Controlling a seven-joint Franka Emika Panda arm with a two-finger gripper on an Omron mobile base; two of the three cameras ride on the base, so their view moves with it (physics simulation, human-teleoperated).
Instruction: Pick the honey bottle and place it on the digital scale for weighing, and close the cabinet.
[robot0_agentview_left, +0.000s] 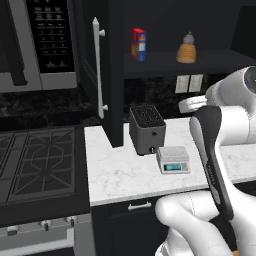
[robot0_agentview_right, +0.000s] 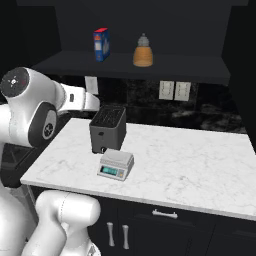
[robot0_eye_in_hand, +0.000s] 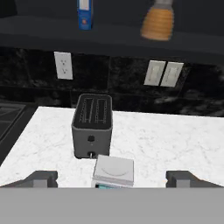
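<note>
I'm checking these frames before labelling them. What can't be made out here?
- Scale: in the hand view its display is cut off at the bottom; in the base views the digits are too small to read.
- Honey bottle: its cap is cut by the hand view's top edge.
- Box: top cut off likewise.
- Cabinet door: top runs off the left base view.

Amber honey bottle (robot0_agentview_left: 186, 51) – black cabinet (robot0_agentview_left: 100, 60) – white-marbled counter (robot0_agentview_right: 190, 165)

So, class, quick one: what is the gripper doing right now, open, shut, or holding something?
Gripper: open, jaws spread wide and holding nothing, above the digital scale.
</note>
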